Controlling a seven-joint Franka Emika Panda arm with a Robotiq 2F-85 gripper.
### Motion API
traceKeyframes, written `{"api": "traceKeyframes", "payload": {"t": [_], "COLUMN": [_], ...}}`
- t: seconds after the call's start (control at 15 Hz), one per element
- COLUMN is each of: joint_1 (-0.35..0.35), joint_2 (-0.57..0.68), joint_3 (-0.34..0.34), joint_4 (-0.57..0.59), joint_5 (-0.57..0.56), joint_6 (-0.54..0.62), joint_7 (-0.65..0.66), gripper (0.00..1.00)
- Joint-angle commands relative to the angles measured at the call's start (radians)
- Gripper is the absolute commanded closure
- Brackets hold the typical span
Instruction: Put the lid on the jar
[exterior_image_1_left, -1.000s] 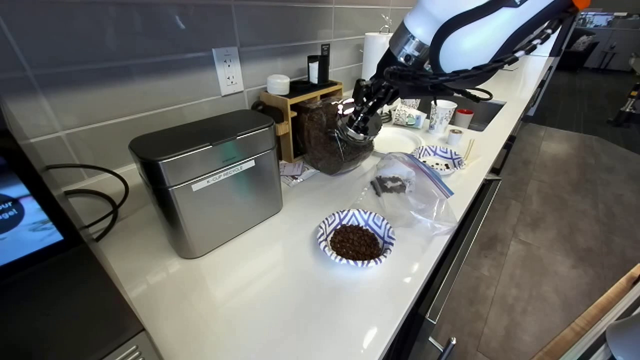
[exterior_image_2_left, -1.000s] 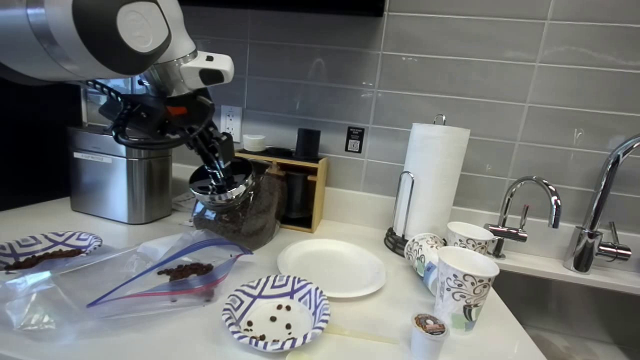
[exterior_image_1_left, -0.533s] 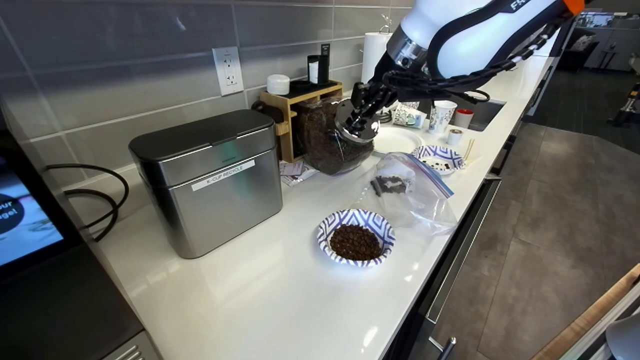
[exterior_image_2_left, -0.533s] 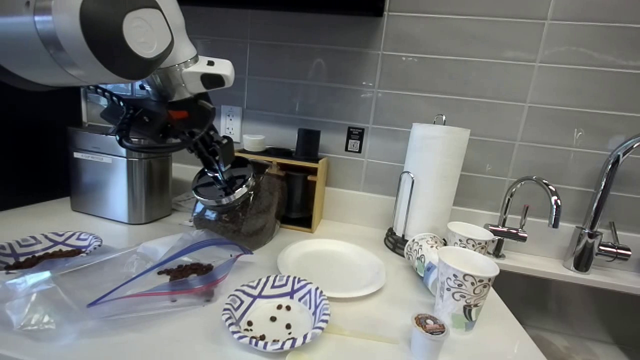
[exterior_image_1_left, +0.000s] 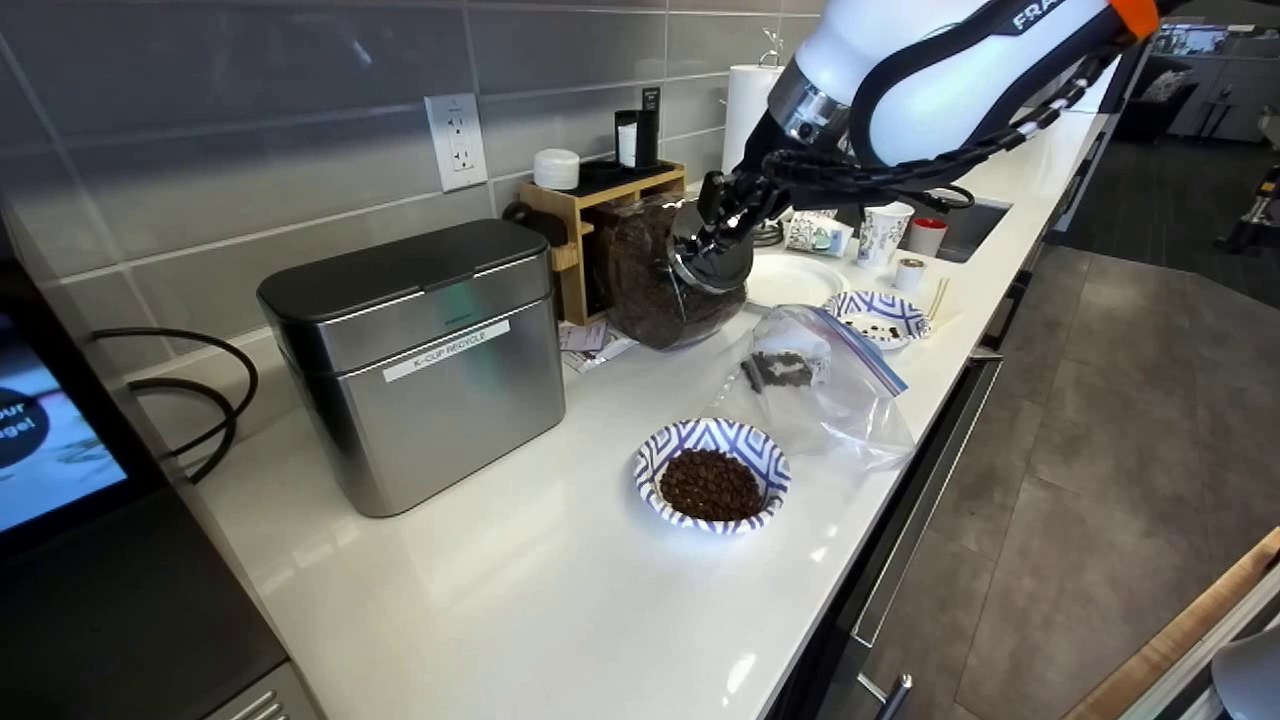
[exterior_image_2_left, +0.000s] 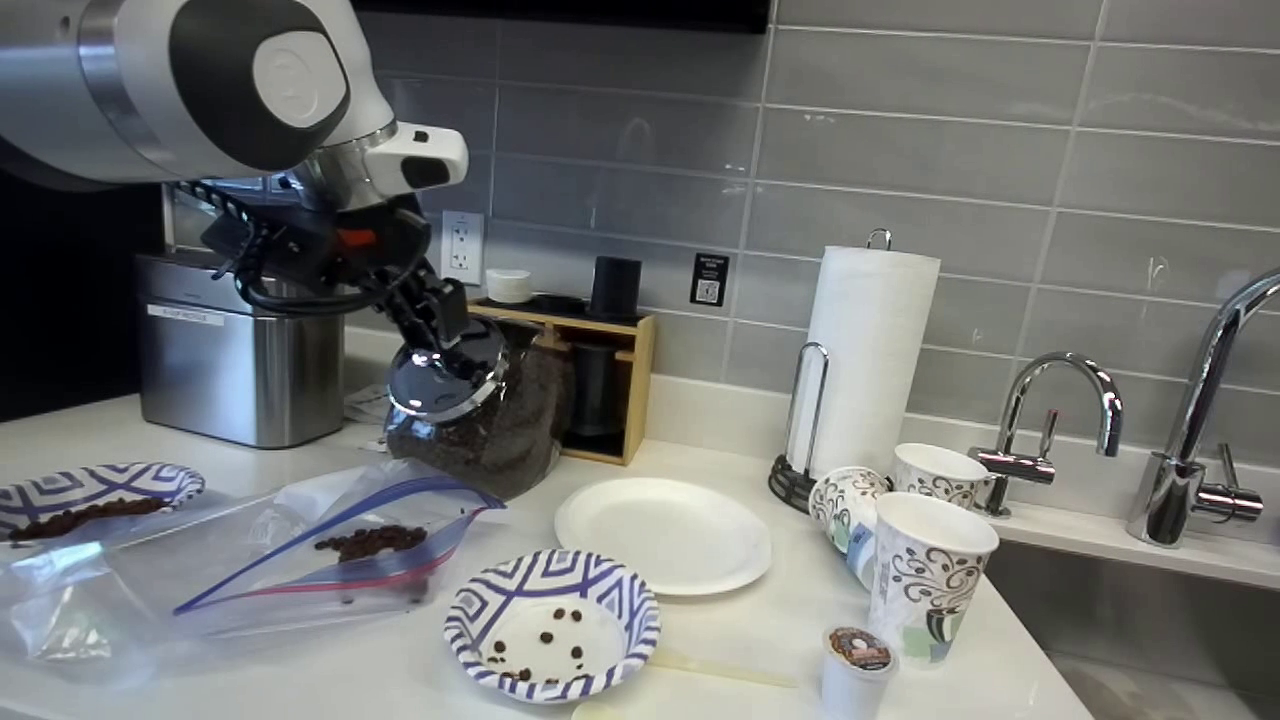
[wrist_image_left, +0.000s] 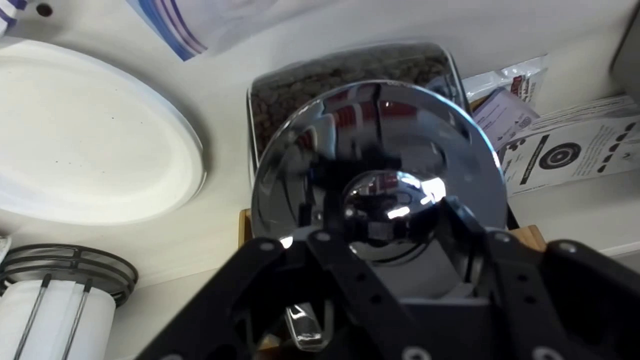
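The jar (exterior_image_1_left: 650, 290) is large clear glass with dark brown beans inside and a slanted mouth. It stands against the wooden shelf and also shows in another exterior view (exterior_image_2_left: 535, 425) and in the wrist view (wrist_image_left: 285, 95). The lid (wrist_image_left: 425, 135) is a shiny silver disc with a round knob. It lies across the jar's mouth, tilted, in both exterior views (exterior_image_1_left: 730, 265) (exterior_image_2_left: 425, 390). My gripper (wrist_image_left: 389, 210) has its fingers on both sides of the knob and is opening. The lid hides the mouth, so I cannot tell whether it is seated.
A wooden shelf (exterior_image_2_left: 640, 390) stands behind the jar. A grey metal box (exterior_image_1_left: 470, 400), a plastic bag (exterior_image_2_left: 260, 560), a white plate (exterior_image_2_left: 660, 535), patterned bowls (exterior_image_1_left: 765, 450) (exterior_image_2_left: 475, 600), paper cups (exterior_image_2_left: 925, 560) and a paper towel roll (exterior_image_2_left: 870, 350) share the counter.
The lid has tilted with my gripper, so its face now lies steeper, nearer the slant of the jar's mouth. My arm has shifted slightly. The jar has not visibly moved.
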Motion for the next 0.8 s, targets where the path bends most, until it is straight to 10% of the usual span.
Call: {"api": "traceKeyframes", "payload": {"t": [0.0, 0.13, 0.73], "joint_1": [0.003, 0.003, 0.013], "joint_2": [0.042, 0.047, 0.022], "joint_3": [-0.005, -0.007, 0.039], "joint_4": [0.024, 0.027, 0.026], "joint_5": [-0.043, -0.038, 0.25], "joint_6": [0.017, 0.015, -0.051], "joint_7": [0.039, 0.035, -0.199], "gripper": [0.15, 0.0, 0.0]}}
